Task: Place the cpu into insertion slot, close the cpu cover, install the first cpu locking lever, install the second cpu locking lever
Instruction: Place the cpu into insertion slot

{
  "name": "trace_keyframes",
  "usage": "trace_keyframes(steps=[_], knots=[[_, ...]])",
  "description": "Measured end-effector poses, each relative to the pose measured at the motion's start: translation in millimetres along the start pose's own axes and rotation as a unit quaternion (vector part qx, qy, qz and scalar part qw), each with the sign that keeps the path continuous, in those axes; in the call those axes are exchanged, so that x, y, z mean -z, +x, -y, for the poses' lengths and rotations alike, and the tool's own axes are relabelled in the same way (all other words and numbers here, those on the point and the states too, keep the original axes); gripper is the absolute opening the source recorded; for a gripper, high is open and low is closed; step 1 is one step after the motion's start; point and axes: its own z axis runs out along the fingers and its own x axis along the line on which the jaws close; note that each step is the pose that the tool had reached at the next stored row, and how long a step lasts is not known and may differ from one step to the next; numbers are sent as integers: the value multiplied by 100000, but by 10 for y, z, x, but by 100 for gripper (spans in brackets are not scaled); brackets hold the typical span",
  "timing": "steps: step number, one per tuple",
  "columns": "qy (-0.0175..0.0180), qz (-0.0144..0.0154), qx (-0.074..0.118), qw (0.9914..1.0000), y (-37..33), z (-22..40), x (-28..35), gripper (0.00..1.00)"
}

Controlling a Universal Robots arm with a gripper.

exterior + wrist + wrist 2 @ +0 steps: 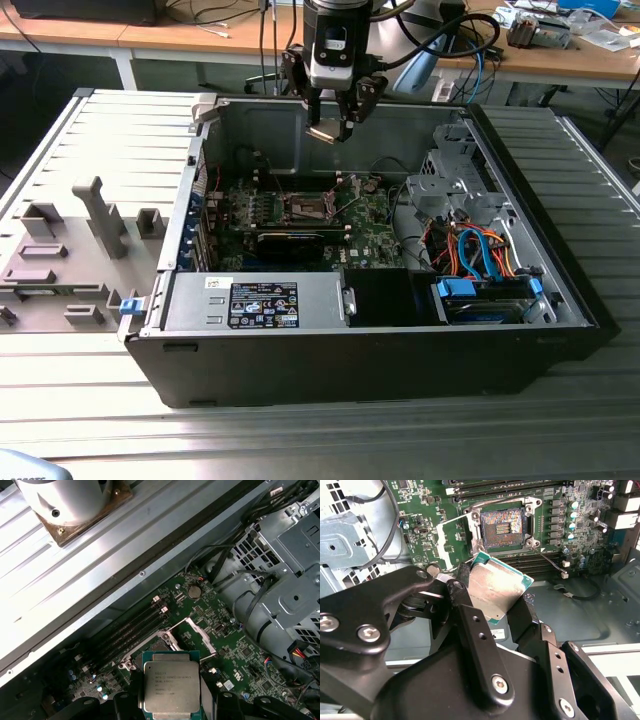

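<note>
- Exterior view: the pincer (334, 128) hangs over the open computer case (400, 345), which lies on its side on the ribbed metal counter (300, 425).
- The pincer is clenched on the cpu (325, 133). It holds the chip in the air, well above the green circuit board (375, 235) and apart from it.
- In the second wrist view, two black fingers (470, 625) press on opposite edges of the cpu (500, 585), which sits tilted between them.
- The cpu is one flat square chip with a silvery-grey metal top, a thin green edge around it and faint print on the lid, as the first wrist view shows (171, 687).
- There is one insertion slot (502, 527), a square socket with a dark metal rim. Its brownish-gold contact field is bare, with no chip in it.
- In the first wrist view, the slot (156, 642) lies on the board just beyond the held chip.
- There is one cpu cover (201, 635), a thin metal frame raised open beside the slot.
- A row of narrow black slots (132, 627) runs alongside the socket, and one round coin cell (194, 591) sits farther along the board.
- Blue and orange cables (478, 250) lie in the case towards the exterior view's right.
</note>
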Motion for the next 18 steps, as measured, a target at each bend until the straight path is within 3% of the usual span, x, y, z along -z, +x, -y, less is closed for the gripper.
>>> trace_keyframes(steps=[18], knots=[[-9, 42, -517, 99999, 0, 0, 0, 55]])
